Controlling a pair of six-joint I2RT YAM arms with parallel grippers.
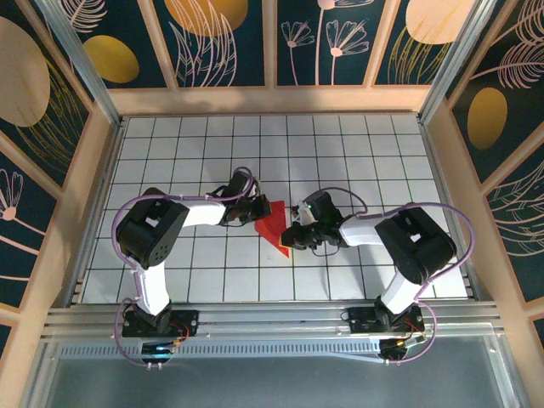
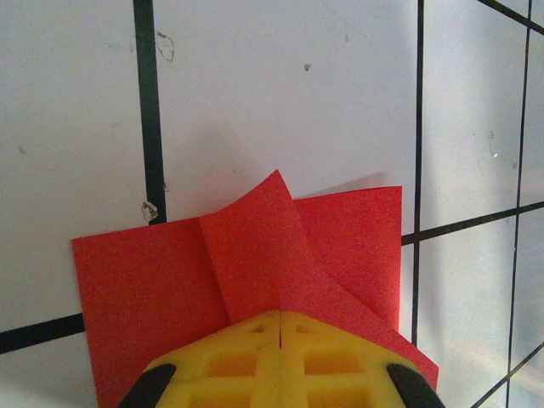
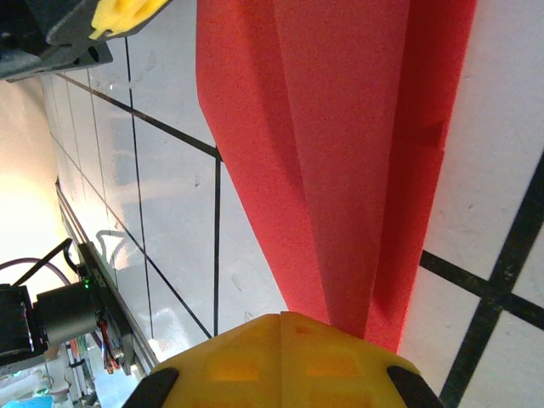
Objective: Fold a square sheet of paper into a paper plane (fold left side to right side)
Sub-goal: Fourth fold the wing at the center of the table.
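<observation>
Top external view: my left claw point(image 1: 253, 210) sits at the far left edge of the thin bright red paper sheet point(image 1: 274, 226). The sheet lies folded on the white table with black grid lines point(image 1: 340, 153), close to its centre and between my two claws. It is wide at the far end and tapers to a point at the near end. My right claw point(image 1: 296, 233) sits at the sheet's right edge, towards the near point.

Left wrist view: the left claw point(image 2: 279, 327) is pressed together, and its yellow fingertips point(image 2: 229, 361) meet along a closed seam. The tips lie on the sheet point(image 2: 144, 280). I cannot tell whether a layer is nipped between them. A folded flap point(image 2: 255, 246) runs from the tips to a corner and overlaps the flat layers to its left and right. The table point(image 2: 280, 93) is bare white beyond.

Right wrist view: the right claw point(image 3: 280, 321) is also pressed together, seam closed. The narrow end of the sheet point(image 3: 340, 127) reaches its yellow fingertips point(image 3: 340, 361), with long creases running away from them. I cannot tell whether paper is caught in the seam. The left claw point(image 3: 127, 13) shows at the top left corner, beside the sheet's other end.
</observation>
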